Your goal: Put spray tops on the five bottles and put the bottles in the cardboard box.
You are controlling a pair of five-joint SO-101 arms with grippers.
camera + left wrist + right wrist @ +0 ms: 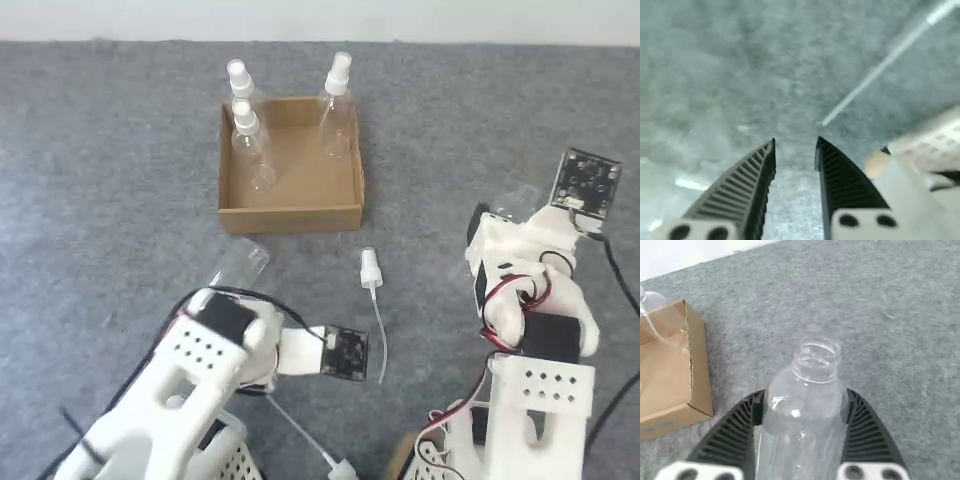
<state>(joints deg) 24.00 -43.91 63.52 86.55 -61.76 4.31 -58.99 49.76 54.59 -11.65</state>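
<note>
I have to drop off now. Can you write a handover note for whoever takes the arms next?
Right hand: shut on a clear plastic bottle with no top.
Left hand: open, empty, over the grey carpet.
Done: three clear bottles with white spray tops stand at the brown cardboard box; the back-left one may be just behind it.
Left: another clear bottle lies by the left arm; two loose white spray tops lie on the carpet. Cap both, box both.

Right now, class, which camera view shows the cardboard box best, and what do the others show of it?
The high view: the cardboard box appears whole, all four walls and its open inside. The right wrist view catches just one corner; the left wrist view faces grey carpet.
</note>
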